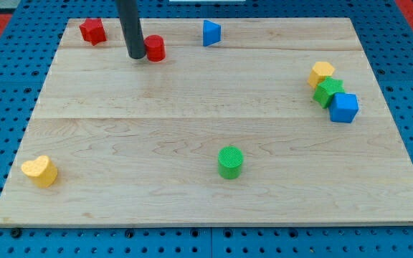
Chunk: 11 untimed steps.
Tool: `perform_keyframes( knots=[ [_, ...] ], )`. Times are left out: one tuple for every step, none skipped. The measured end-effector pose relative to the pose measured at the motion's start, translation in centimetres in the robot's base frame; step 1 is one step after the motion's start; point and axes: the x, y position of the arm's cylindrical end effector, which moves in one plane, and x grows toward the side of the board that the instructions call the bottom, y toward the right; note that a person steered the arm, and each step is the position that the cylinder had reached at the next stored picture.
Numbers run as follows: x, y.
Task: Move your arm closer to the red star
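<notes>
The red star [92, 31] lies near the top left corner of the wooden board [156, 107]. My tip [136, 55] is down on the board to the right of the star and a little below it, with a gap between them. A red cylinder [155, 48] sits just right of my tip, touching or nearly touching the rod.
A blue triangular block [211, 32] lies at the top centre. A yellow block [321, 73], a green star-like block [328, 92] and a blue cube [344, 107] cluster at the right. A green cylinder [230, 161] sits at bottom centre, a yellow heart [40, 170] at bottom left.
</notes>
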Motion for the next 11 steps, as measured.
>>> perform_keyframes(
  knots=[
    [-1.2,1.6],
    [-1.7,2.4],
    [-1.1,-1.6],
    [-0.7,-9.7],
    [-1.9,-18.1],
    [-3.1,-18.1],
    [-6.0,-17.1],
    [-7.2,-16.6],
    [-7.2,-16.6],
    [-6.8,-15.1],
    [-6.8,-11.3]
  ],
)
